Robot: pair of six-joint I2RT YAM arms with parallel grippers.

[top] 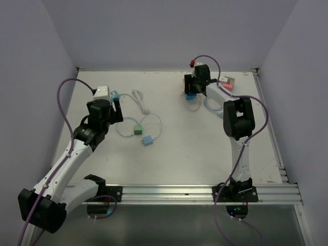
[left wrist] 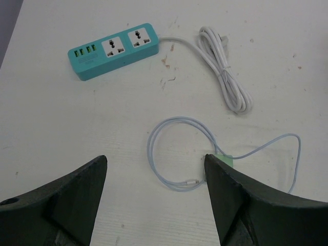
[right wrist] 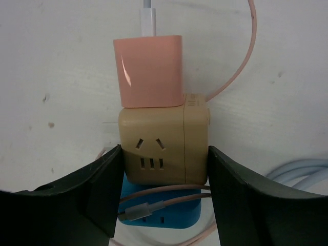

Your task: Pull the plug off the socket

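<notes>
The right gripper (right wrist: 164,154) has its two fingers set against the left and right sides of the beige socket cube (right wrist: 159,133), and by the look of it they are clamped on it. The pink plug (right wrist: 148,69) is seated in the cube's far face, just beyond the fingertips and centred between them. A white cable (right wrist: 147,15) runs from its far end away from the gripper. Below the cube, between the finger bases, lies a blue block (right wrist: 169,212) with a pink cord (right wrist: 246,56) looping round it. The plug looks like a small, light shell of hard, glossy plastic. It will probably be stiff but a little slippery, held in only by the friction of its pins. The best hold is probably across its two flat sides near the cube, not on the cable, which would bend and strain. A straight pull away from the cube should free it, while a twist might tilt the light cube on the block. The left gripper (left wrist: 155,159) hangs with its fingers wide apart and nothing between them. A thin cable loop (left wrist: 154,138) and a teal power strip (left wrist: 113,51) lie ahead of it.
</notes>
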